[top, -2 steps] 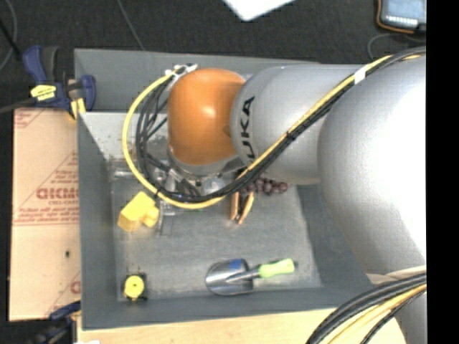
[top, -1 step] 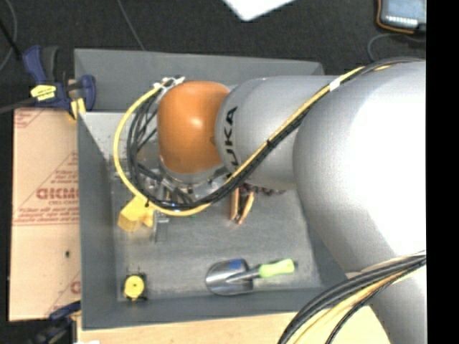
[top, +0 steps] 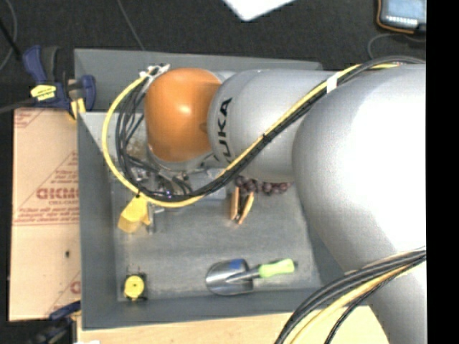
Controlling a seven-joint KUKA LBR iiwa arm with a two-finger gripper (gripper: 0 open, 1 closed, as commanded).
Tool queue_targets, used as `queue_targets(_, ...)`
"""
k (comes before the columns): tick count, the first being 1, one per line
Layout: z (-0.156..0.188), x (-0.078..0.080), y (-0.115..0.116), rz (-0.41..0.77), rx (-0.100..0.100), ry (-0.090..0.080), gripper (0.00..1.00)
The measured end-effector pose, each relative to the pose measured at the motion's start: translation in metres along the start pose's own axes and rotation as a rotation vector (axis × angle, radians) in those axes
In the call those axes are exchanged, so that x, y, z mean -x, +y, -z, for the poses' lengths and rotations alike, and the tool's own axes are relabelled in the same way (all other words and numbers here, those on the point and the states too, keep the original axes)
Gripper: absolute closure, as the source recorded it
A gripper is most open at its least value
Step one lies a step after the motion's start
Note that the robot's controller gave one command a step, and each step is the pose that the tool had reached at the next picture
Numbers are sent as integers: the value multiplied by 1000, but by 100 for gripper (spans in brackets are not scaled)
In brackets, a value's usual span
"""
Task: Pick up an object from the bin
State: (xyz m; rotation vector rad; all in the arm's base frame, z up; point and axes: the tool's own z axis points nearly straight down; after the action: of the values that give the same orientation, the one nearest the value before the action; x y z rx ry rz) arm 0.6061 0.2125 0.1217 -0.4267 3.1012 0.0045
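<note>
Bin: I look down into my grey bin (top: pixel 97 264). Its floor is flat, with a few small things lying far apart.
Arm: My big silver arm (top: pixel 344 156) comes in from the right and covers much of the back of the bin.
Orange cover: The round orange cover (top: pixel 179 113) on the wrist sits over the back left part of the bin.
Cables: Yellow and black cables (top: pixel 115 149) loop around the orange cover.
Gripper: The gripper (top: pixel 149 210) pokes out under the orange cover, low on the left side of the bin. I cannot tell if it is open or shut, or if it has hold of anything.
Yellow block: A chunky yellow block (top: pixel 132 216) is right by the gripper, on its left side. I cannot tell if they touch.
Yellow wheel: A little round yellow wheel (top: pixel 133 287) lies in the front left corner, well apart from the gripper.
Scoop: A shiny scoop (top: pixel 237 274) with a green handle lies near the front wall.
Brown clip: A thin brown clip (top: pixel 240 206) sits in the middle, by the arm.
Beads: Some dark red beads (top: pixel 267 187) peek out under the arm.
</note>
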Motion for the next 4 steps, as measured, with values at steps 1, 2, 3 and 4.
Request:
queue_targets(1,-46,6,-4,-64,0,6,0)
queue_targets(2,-51,18,4,315,1,-5,100)
queue_targets(3,-51,18,4,314,1,-4,100)
queue_targets(4,-48,17,4,314,2,-3,100)
